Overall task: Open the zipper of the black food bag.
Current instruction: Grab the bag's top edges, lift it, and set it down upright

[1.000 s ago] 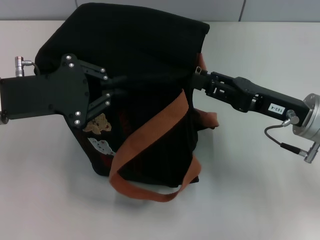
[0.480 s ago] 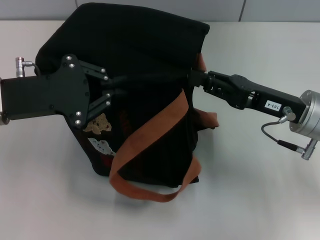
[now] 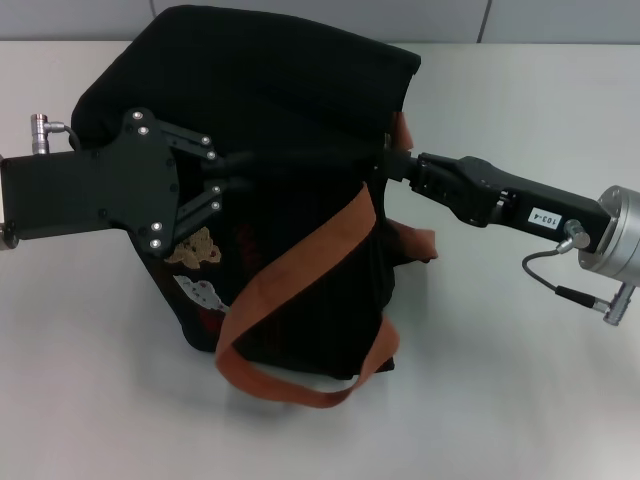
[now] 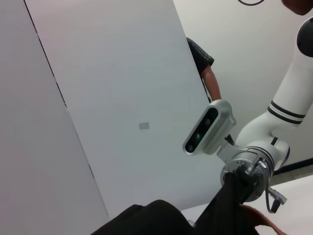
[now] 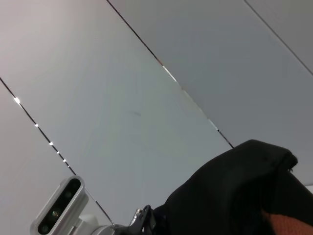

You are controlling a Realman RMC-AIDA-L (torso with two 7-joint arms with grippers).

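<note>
The black food bag (image 3: 280, 100) stands on the white table, with a bear patch (image 3: 197, 247) on its front and orange-brown straps (image 3: 300, 250) hanging across it. From the left, my left gripper (image 3: 232, 172) is shut on the bag's front fabric near the top. My right gripper (image 3: 388, 162) reaches in from the right, its tip pressed against the bag's upper right side beside a strap. The zipper's small metal pull shows at the bag's upper right edge, just beside my right gripper's tip. Part of the bag's top appears in the left wrist view (image 4: 146, 220) and in the right wrist view (image 5: 234, 186).
The white table (image 3: 520, 380) spreads around the bag. A grey wall runs along the table's far edge behind it (image 3: 560, 20). One strap loop (image 3: 300, 385) lies on the table in front of the bag.
My right gripper has gone from half open to almost shut. The lower strap loop has shifted a little. The left gripper has stayed still.
</note>
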